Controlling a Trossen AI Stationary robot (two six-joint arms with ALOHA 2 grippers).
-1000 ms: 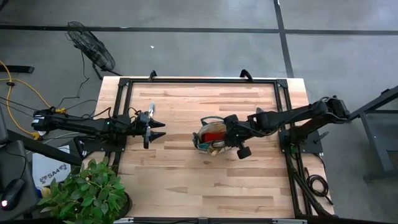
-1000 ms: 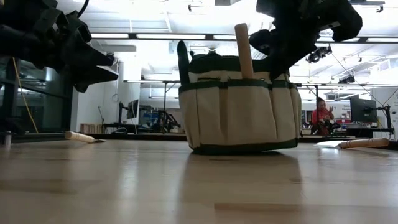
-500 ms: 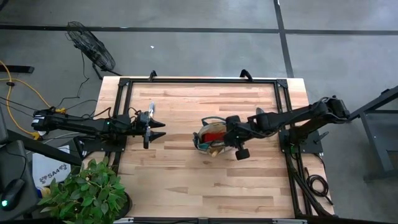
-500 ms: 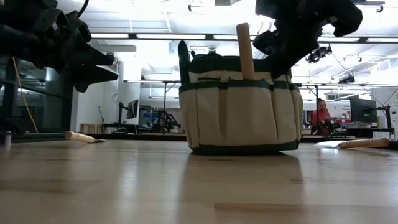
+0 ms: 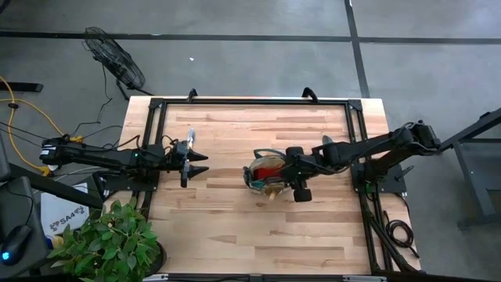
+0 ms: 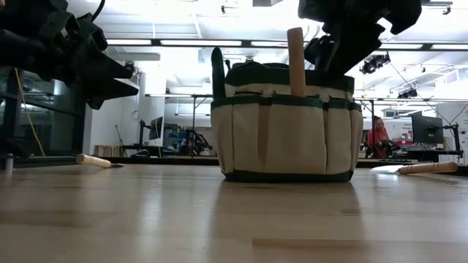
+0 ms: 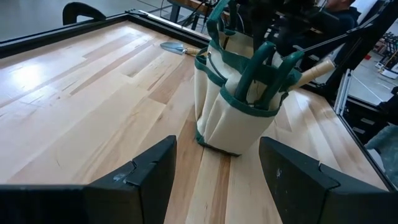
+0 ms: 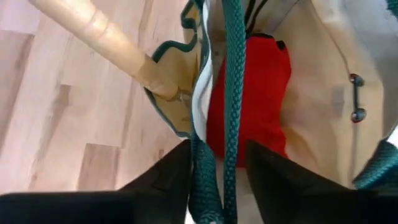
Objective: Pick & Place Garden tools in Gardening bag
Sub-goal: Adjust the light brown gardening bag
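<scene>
Gardening bag point(image 5: 266, 174) is shown upright at mid-tabletop point(image 5: 235, 227), red glove point(image 8: 255, 99) inside; right jaws point(image 8: 214, 165) are parted astride its rope handle point(image 8: 233, 93). Left jaws point(image 5: 196, 163) are held open, well apart.

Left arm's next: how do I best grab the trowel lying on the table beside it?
Grip the trowel by its pale wooden handle, coming straight down from above with the left gripper, jaws spanning the handle's width. It lies flat on the table, and the round handle is thicker than the thin blade.
</scene>
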